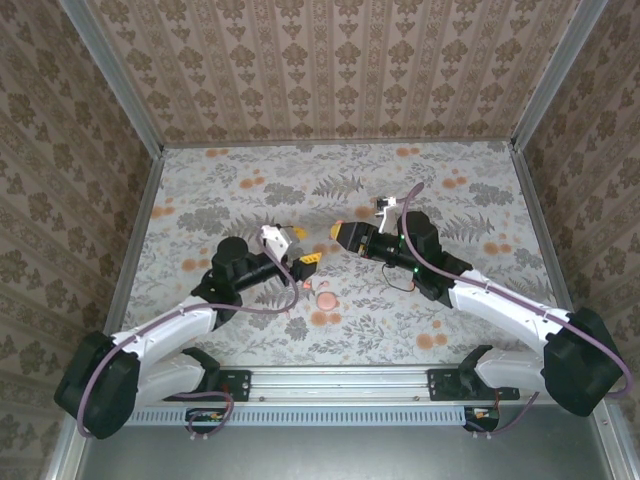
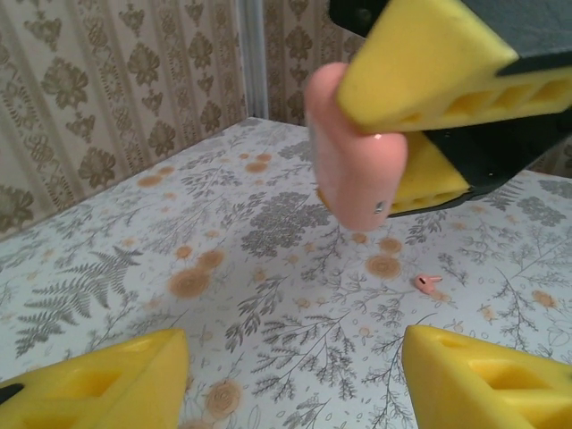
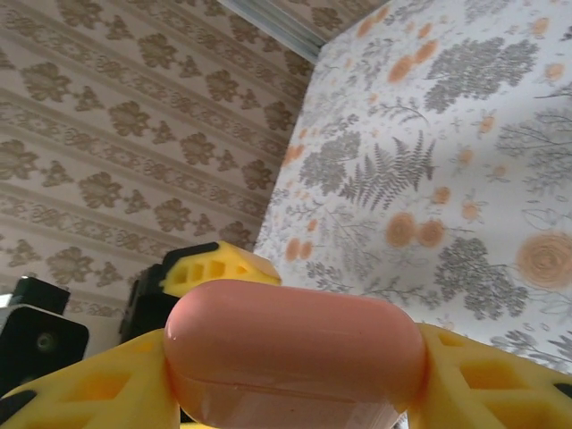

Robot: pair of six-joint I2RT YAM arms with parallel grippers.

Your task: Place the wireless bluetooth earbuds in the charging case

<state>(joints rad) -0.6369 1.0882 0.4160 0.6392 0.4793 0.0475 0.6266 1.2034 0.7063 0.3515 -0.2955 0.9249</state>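
Right gripper (image 3: 290,384): clamped on salmon-pink charging case (image 3: 295,344), above floral table (image 2: 268,295).
Left gripper (image 2: 295,357): jaws apart, empty.
One earbud (image 2: 427,283): loose on table.

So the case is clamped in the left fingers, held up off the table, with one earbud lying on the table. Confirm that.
Not quite. The case is clamped in the right fingers, not the left ones; the right wrist view shows it pinched between them. The rest stands: it is held up off the table, and one earbud lies on the table.
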